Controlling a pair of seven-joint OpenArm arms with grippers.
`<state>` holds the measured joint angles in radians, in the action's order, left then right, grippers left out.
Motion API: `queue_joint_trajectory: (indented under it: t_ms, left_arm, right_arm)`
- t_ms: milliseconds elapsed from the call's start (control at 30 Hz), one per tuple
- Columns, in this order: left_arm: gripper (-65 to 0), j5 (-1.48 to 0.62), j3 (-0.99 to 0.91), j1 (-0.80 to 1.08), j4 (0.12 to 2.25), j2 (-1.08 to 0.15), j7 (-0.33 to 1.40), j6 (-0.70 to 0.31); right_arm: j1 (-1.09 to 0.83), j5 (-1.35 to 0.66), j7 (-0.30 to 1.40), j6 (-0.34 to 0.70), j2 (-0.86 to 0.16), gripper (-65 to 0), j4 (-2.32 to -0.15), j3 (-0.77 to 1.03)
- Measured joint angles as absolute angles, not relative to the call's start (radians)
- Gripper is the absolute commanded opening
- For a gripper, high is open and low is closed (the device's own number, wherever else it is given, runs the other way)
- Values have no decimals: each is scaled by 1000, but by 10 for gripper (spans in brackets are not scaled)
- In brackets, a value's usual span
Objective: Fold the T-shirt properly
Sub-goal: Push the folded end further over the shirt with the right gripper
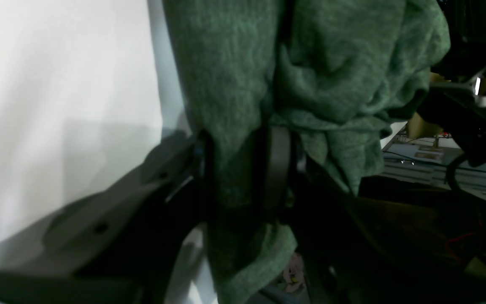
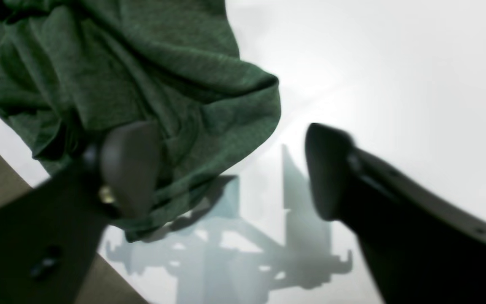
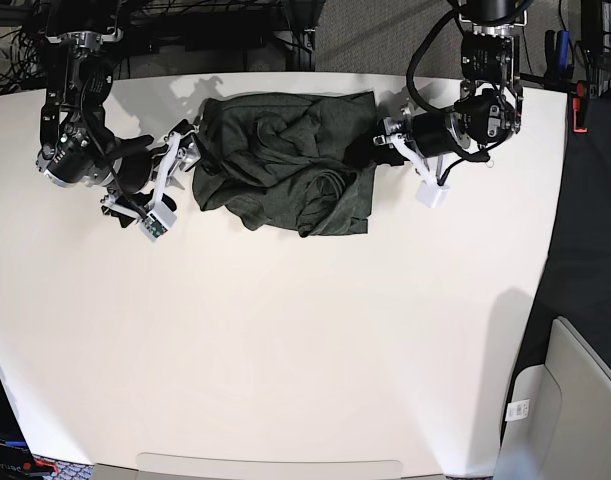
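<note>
Left wrist view, nearest: shirt (image 1: 243,84) cloth is seen pinched between the fingers of the left gripper (image 1: 238,169), jaws partly closed on a thick bunch of knit. A fold hangs below the fingers and more is heaped above.

Right wrist view: right gripper (image 2: 230,169) is spread wide with nothing between the jaws; one pad (image 2: 129,164) hovers above the shirt (image 2: 120,84) hem, the other finger is well apart over bare table (image 2: 395,63).

Base view, farther: shirt (image 3: 285,160) lies crumpled in a heap near the table's (image 3: 285,350) far edge, between the two grippers, left gripper (image 3: 390,140) at one side, right gripper (image 3: 180,150) at the other. Nothing is flattened yet; sleeves cannot be told apart in the bundle.

Risks, as judged:
- Left grip holds several layers at once; a lift or pull could drag the whole heap instead of one edge, worsening the tangle.
- Thin knit could slip out of a partial clench mid-pull.
- Right pad hovering above the hem could snag and shift it if the arm lowers and moves off sideways.
- The heap sits close to the far edge; a pull that way could send it over.

Writing: none legible. A small white tag at the base view's lower right is too small to be read.
</note>
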<state>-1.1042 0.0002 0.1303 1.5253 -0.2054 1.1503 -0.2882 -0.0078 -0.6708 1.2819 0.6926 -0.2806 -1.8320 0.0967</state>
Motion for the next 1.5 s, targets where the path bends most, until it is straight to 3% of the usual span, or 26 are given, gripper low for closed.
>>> queue_joint_trajectory:
  t_ms: [333,567,767,933,1000,1167,1500]
  left_arm:
    - [-482,-1104,1,128,1525,-206,1151,-289]
    - [-482,-1104,1,128,1525,-207,1150,-288]
    - [-482,-1104,1,128,1525,-208,1150,-289]
    - [-482,-1104,1,128,1525,-208,1150,-288]
    - [-482,-1104,1,128,1525,-208,1150,-288]
    - [-482,-1104,1,128,1525,-208,1150,-288]
    - [-482,-1104,1,128,1525,-208,1147,-289]
  right_arm:
    - [49,-672,1265,693,-250,-21,-1620,97]
    - [70,-628,1260,693,-240,-38,-1606,63]
    - [79,-627,1253,693,-228,-251,-1606,-40]
    - [70,-627,1272,692,-210,-527,-1606,-47]
    - [66,-624,1277,692,-198,-597,-1606,-43]
    - [51,-643,1279,692,-195,-603,-1675,-44]
    - [27,-902,1286,693,-154,-602,-1772,-44]
